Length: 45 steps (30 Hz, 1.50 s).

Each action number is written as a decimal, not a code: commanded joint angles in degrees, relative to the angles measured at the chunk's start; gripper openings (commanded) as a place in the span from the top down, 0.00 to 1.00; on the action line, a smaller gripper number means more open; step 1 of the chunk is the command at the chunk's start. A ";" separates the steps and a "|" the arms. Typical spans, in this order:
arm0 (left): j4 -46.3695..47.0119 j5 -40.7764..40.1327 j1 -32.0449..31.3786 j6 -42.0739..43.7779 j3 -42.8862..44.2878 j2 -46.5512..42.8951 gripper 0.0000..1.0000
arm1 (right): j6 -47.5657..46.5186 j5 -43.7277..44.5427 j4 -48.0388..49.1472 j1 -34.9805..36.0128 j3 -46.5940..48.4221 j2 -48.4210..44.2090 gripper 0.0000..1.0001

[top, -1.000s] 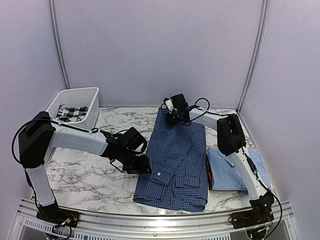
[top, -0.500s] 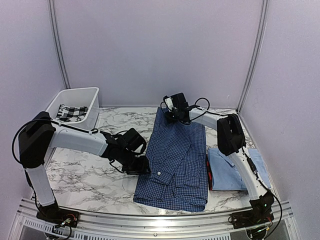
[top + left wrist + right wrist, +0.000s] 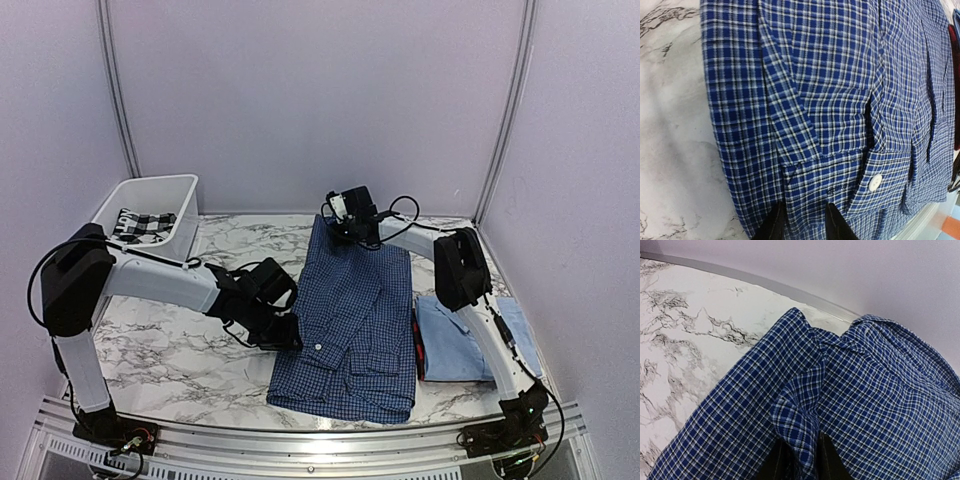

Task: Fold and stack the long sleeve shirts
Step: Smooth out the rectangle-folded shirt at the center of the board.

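The left gripper (image 3: 801, 227) is closing on the left edge of the dark blue checked shirt (image 3: 355, 320). In the left wrist view its dark fingers (image 3: 771, 229) are cut off by the lower frame edge, with checked cloth between them. Just beside the gripper a cuff (image 3: 880, 175) with one white button (image 3: 875, 182) is seen. A faint dark mark (image 3: 837, 189) is stitched or printed near that button, but it is too blurred to be read.

The right gripper (image 3: 801, 460) is clamped on a raised fold of the same shirt at its far end, near the collar. Only the finger (image 3: 829, 465) tips are shown there.

In the top view the shirt is laid lengthwise on the marble worktop (image 3: 170, 340), from near the far edge toward the near edge, right of centre. Its near end is folded over, so the layers beneath are hidden.

The light blue shirt (image 3: 455, 340) is lain folded toward the right edge, partly covered by the right arm. No label on it can be made out at this size. A dark red strip (image 3: 419, 352) is wedged between the two shirts, and what it belongs to cannot be told.

At the far left corner a white bin (image 3: 150, 192) is set, and a black-and-white checked cloth (image 3: 140, 223) is held in it, mostly hidden by the bin's walls.
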 commanded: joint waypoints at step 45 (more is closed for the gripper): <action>-3.60 -2.55 -6.46 -3.97 -1.74 -10.36 1.00 | 9.42 -6.96 -5.70 -0.98 -13.02 -16.68 0.93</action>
